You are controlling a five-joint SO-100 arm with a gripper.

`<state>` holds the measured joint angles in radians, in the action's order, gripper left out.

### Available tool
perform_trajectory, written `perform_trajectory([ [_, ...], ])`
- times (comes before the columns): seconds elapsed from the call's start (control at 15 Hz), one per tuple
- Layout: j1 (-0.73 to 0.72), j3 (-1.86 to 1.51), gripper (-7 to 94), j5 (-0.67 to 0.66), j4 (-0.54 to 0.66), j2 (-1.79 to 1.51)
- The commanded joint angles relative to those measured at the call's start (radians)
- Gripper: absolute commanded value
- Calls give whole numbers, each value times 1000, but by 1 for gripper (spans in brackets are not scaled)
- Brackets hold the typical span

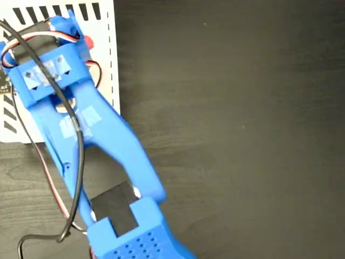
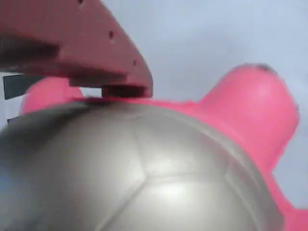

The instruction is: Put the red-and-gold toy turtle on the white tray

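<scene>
The red-and-gold toy turtle (image 2: 159, 178) fills the wrist view, with its shiny domed shell in front and its red head at the right. One finger (image 2: 86, 48) presses on the shell's upper left edge, and the other finger is out of sight. In the fixed view the blue arm reaches over the white tray (image 1: 105, 59) at the top left. My gripper (image 1: 67, 27) hangs above the tray, and only a red bit of the turtle (image 1: 88, 42) peeks out beside it. The gripper looks shut on the turtle.
The tray has black stripes along its top and left edges and a dashed line down its right side. Dark wood tabletop (image 1: 237, 124) spreads to the right. Black and red-white cables (image 1: 54, 162) run along the arm towards its base (image 1: 135, 237).
</scene>
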<state>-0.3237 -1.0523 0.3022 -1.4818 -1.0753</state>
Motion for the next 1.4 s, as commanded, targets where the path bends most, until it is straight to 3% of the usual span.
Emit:
perform_trajectory([
  [0.0, -17, 43, 65, 11, -9, -58],
  [0.2, -18, 41, 70, 11, -14, -69],
  [0.33, -21, 25, 67, 14, -17, -123],
  [0.4, -20, 11, 56, 15, -17, -181],
  [0.47, -12, -28, 34, 12, -9, -267],
  [0.53, -6, -141, 2, -2, 46, -408],
  [0.73, 9, -407, 0, -69, 133, -741],
  [0.87, 38, -704, 0, -127, 308, -1040],
  [1.0, 78, -968, 0, -176, 405, -1305],
  [1.33, 178, -1456, 0, -199, 419, -1761],
])
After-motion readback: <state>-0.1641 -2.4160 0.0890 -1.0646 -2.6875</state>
